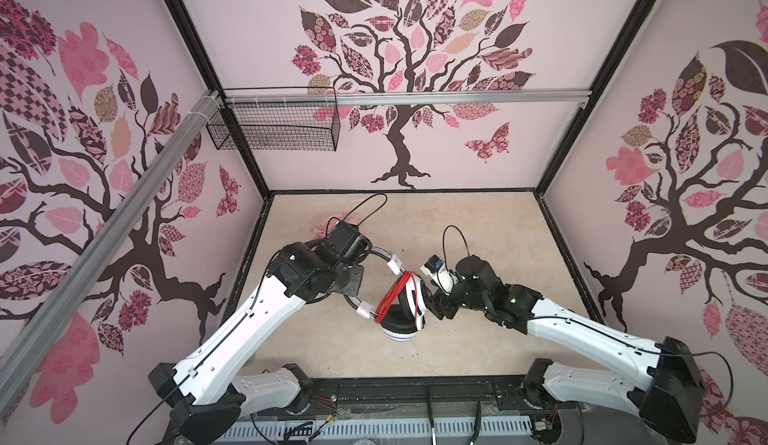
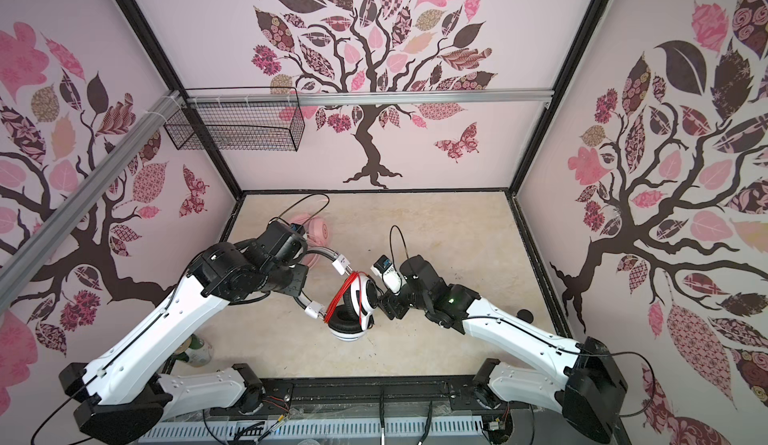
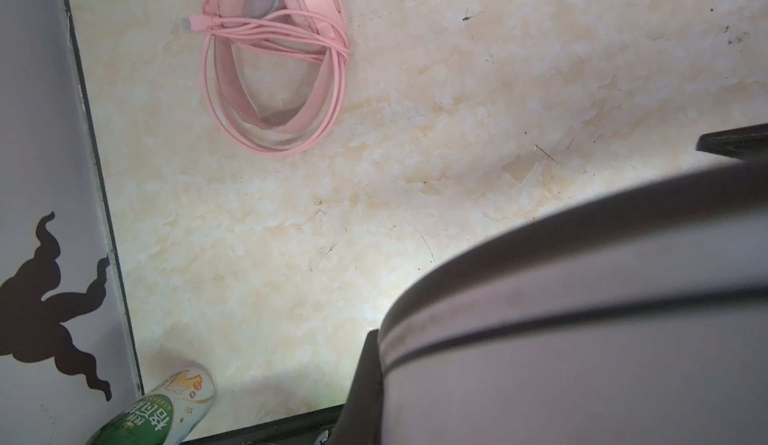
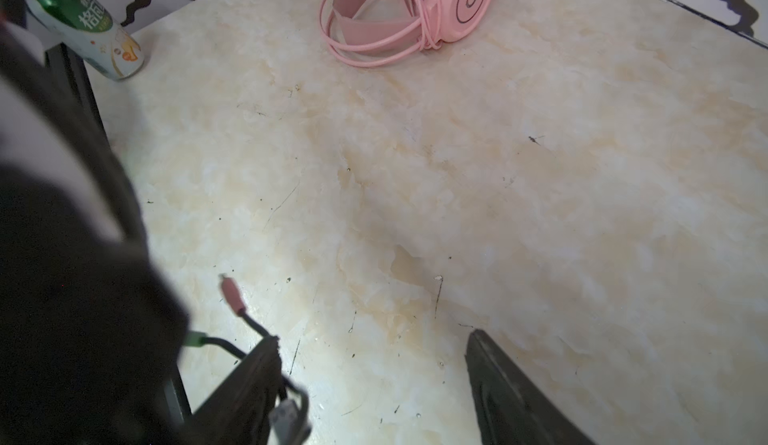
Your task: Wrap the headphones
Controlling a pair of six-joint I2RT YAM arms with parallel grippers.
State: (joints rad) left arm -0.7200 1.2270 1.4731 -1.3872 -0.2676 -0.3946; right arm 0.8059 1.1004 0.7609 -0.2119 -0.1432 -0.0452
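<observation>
Here the white-and-black headphones (image 1: 409, 297) sit at the middle of the surface (image 1: 478, 231), held with one ear cup above the other. Whether the lower cup touches the surface cannot be told. Their orange-red cable (image 1: 390, 297) is wound in several turns across the cups.

The left end effector (image 1: 352, 276) is pressed together on the headband, which fills much of the left wrist view. The right end effector (image 4: 372, 337) is spread, with nothing between its fingers, just beside the upper cup. Two small plugs (image 4: 230, 293), one pink and one green, hang on dark leads next to one finger.

The pink headphones (image 2: 318, 231) lie at the far left of the surface, with their pink cable (image 3: 270, 102) looped around the band. In the top left view the left arm covers most of them.

A green-and-white bottle (image 2: 197, 349) sits in the near left corner, well apart from both headsets. A black wire basket (image 1: 274, 125) hangs from the rail on the back wall.

In all there are two headsets, two arms, one bottle and one basket.
</observation>
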